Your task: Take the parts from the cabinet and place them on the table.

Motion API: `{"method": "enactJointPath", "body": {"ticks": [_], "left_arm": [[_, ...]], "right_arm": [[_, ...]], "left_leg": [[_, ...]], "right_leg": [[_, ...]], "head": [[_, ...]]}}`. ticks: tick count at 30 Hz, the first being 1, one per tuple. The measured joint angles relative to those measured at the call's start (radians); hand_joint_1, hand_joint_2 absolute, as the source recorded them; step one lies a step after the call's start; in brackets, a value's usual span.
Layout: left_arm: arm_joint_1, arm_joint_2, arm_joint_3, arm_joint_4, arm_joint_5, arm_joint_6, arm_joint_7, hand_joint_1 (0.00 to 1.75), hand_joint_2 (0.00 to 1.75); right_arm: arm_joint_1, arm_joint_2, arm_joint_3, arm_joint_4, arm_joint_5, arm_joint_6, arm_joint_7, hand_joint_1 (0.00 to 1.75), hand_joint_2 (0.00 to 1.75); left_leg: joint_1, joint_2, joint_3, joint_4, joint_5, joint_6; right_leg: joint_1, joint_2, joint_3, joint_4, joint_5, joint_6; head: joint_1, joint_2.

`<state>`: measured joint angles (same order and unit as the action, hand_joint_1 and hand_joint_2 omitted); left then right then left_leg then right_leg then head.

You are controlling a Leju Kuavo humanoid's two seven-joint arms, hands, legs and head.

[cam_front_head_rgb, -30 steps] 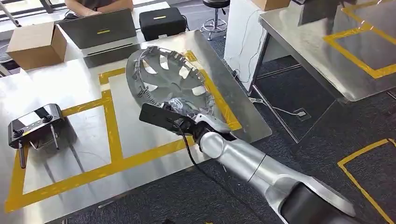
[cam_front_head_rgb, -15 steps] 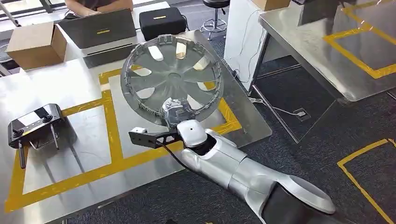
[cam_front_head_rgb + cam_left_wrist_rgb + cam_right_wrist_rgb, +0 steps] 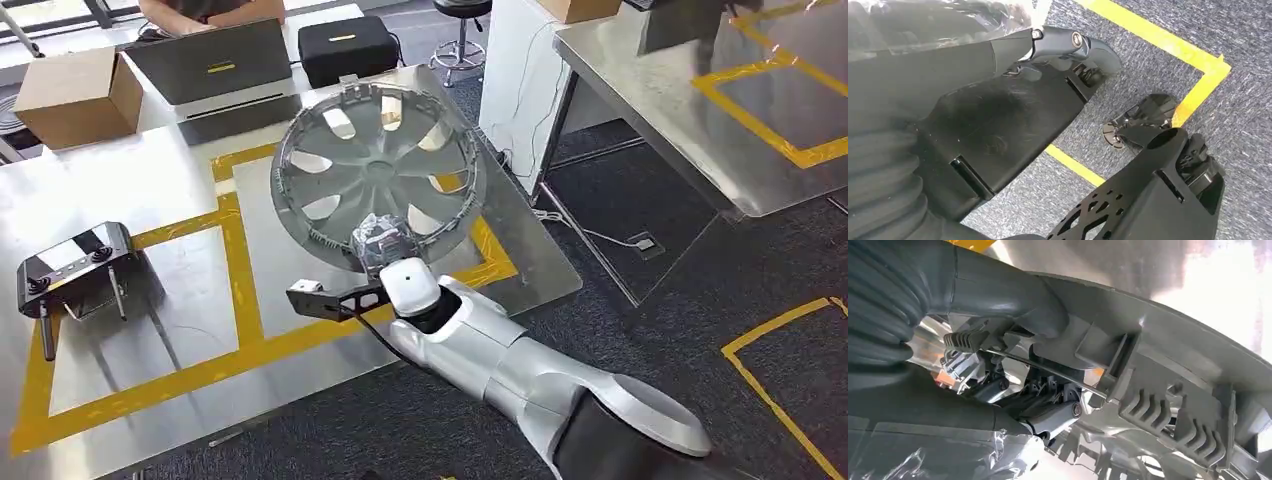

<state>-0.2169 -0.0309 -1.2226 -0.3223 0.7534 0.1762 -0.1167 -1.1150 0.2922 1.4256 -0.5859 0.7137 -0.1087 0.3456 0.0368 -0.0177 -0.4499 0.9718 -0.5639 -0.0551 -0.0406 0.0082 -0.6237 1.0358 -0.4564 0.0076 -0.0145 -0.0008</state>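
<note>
Wheel cover [image 3: 375, 170], gripped by right robot hand [image 3: 378, 238], has tilted slightly down toward the table.

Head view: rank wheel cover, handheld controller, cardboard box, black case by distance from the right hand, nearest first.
1. wheel cover: gripped at its near rim by the right hand, tilted up over the table's yellow tape.
2. black case: far edge of the table, beyond the cover.
3. handheld controller: left side of the table.
4. cardboard box: far left corner.

The grey wheel cover [image 3: 375, 170] stands tilted on its lower rim over the steel table [image 3: 150, 190]; its ribbed, clip-lined inner side faces the camera. The right hand [image 3: 378, 240] grips that lower rim.
</note>
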Motion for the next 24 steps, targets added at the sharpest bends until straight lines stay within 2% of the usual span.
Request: {"method": "enactJointPath", "body": {"ticks": [8,9,12,13,24], "left_arm": [[0.0,0.0,0.0,0.0,-0.008,-0.012,0.0,0.0,1.75],[0.0,0.0,0.0,0.0,-0.012,-0.013,0.002,0.0,1.75],[-0.001,0.0,0.0,0.0,-0.019,-0.014,0.011,0.0,1.75],[-0.001,0.0,0.0,0.0,-0.019,-0.014,0.013,0.0,0.0],[-0.003,-0.002,0.02,0.0,-0.019,-0.03,0.015,0.0,0.0]], "right_arm": [[0.0,0.003,0.0,0.021,0.001,0.001,-0.004,1.75,1.75],[0.0,0.004,-0.001,0.022,0.001,0.002,-0.005,0.0,0.0],[-0.003,0.006,-0.002,0.024,0.002,0.002,-0.011,0.0,0.0],[-0.005,0.008,-0.002,0.024,0.003,0.003,-0.012,0.0,0.0],[-0.013,0.01,-0.01,0.024,0.004,0.006,-0.014,0.0,0.0]], "left_leg": [[0.0,0.0,0.0,0.001,0.0,0.0],[0.0,0.0,-0.001,0.001,0.0,0.0],[0.0,0.0,0.0,0.001,0.0,0.0],[0.0,0.0,0.0,0.001,0.0,0.0],[0.0,0.0,0.0,0.003,0.001,0.001]], "right_leg": [[0.0,0.0,0.0,0.0,0.001,0.001],[0.0,0.0,0.0,0.0,0.001,0.001],[0.0,0.001,0.0,0.0,0.001,0.001],[0.0,0.001,0.0,0.0,0.001,0.002],[0.0,0.001,0.0,0.0,0.002,0.002]], "head": [[0.0,0.0],[0.0,0.0],[0.0,0.0],[0.0,0.0],[0.0,0.0]]}}
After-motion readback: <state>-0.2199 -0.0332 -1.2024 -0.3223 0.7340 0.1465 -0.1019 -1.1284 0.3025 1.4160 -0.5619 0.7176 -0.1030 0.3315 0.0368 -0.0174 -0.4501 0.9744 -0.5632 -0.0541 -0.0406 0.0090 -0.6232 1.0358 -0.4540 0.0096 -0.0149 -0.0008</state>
